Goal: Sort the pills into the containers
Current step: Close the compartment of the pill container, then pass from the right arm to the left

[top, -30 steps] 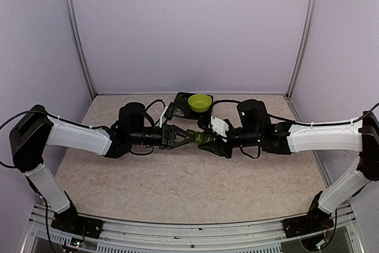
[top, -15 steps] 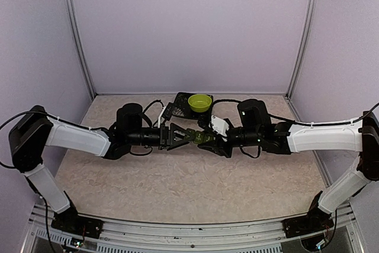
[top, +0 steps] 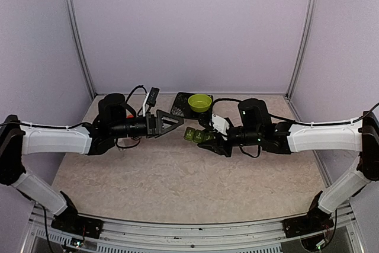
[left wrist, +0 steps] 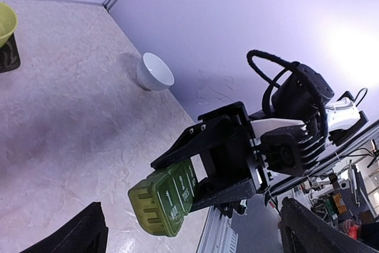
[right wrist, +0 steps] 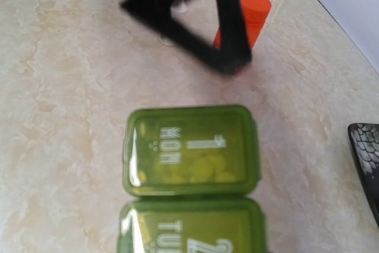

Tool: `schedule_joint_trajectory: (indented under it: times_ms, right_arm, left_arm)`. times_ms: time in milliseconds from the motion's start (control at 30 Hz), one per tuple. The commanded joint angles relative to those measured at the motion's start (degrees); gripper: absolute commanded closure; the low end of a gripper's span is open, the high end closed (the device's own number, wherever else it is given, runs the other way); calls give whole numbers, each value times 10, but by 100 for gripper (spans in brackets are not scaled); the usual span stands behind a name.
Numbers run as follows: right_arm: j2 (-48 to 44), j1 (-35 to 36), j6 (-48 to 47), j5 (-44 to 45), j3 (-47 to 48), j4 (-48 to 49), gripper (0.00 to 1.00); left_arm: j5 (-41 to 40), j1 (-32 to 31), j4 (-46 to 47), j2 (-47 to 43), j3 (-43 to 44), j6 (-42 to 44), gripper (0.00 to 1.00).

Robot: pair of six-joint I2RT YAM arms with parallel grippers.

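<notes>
The containers are a row of green boxes held above the table, with my right gripper shut on the far end of the row. In the left wrist view the containers stick out of the black right gripper, lids "1 MON" and "2 TUES" closed. In the right wrist view, pale pills show through the MON lid of the containers. My left gripper is open and empty, a short way left of the row. Its fingertips frame the bottom corners of its own view.
A lime-green bowl sits on a black tray at the back of the table. A white bowl stands near the wall. An orange cylinder stands on the table beyond the blurred left gripper.
My left gripper has opened and drawn back to the left, away from the containers it was touching. The right gripper has kept hold of the containers in the same place.
</notes>
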Motion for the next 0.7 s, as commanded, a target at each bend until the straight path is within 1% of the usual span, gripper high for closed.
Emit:
schedule_joint_trajectory:
  times_ms: [0, 267, 433, 667]
  right_arm:
    - [-5, -7, 10, -5, 1, 11, 59]
    - [4, -8, 7, 0, 12, 0, 59]
    - [15, -12, 13, 0, 6, 3, 59]
    - [28, -14, 13, -8, 11, 10, 58]
  left_arm:
    - [-60, 4, -60, -60, -8, 47, 1]
    - [-136, 9, -97, -127, -19, 60, 1]
    - [-149, 8, -107, -134, -16, 72, 1]
    - [-176, 9, -120, -168, -32, 80, 1]
